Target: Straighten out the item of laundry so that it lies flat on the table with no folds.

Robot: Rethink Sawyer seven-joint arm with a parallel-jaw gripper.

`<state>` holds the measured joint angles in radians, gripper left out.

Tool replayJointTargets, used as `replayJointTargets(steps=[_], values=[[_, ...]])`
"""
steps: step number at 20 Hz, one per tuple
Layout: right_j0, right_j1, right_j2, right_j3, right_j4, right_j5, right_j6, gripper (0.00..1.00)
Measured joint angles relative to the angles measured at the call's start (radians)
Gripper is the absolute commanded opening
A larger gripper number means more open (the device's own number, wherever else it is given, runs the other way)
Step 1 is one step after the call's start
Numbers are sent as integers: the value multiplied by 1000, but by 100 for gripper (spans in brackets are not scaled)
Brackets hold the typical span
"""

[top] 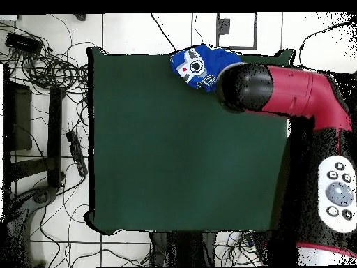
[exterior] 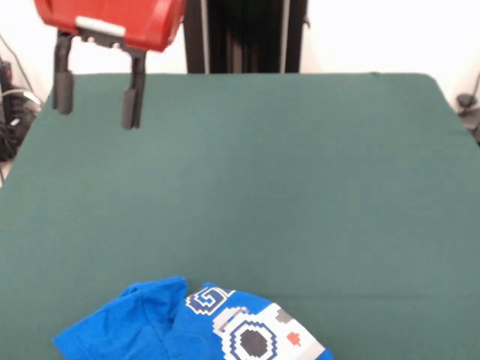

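Observation:
The bright blue shirt (exterior: pixel 161 326) lies bunched at the near edge of the dark green table (exterior: pixel 262 172), left of centre. Its white pixel graphic (exterior: pixel 255 337) faces up, and the picture's bottom edge cuts it off. In the overhead view the shirt (top: pixel 197 65) sits at the table's (top: pixel 181 153) top edge. My gripper (exterior: pixel 98 99) hangs high over the near edge, beside the shirt. It is open and empty, with both black fingers (exterior: pixel 133 105) pointing down. In the overhead view the red arm (top: pixel 296 94) hides the gripper.
The black pedestal (exterior: pixel 244 34) stands behind the table's far edge. Cables (top: pixel 42 63) and dark gear lie on the floor beside the table. The arm's black joint (top: pixel 244 87) reaches over the table corner beside the shirt.

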<state>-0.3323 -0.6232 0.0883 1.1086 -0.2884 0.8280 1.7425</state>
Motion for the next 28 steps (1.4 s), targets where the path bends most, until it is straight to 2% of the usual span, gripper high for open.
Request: replayJointTargets(steps=[7,12,18,28], values=[[1,143,2,-169,-4,20,0,100],[3,222,5,-232,-4,20,0,100],[17,302,5,-288,-4,20,0,100],[50,355,11,-325,7,20,0,100]])
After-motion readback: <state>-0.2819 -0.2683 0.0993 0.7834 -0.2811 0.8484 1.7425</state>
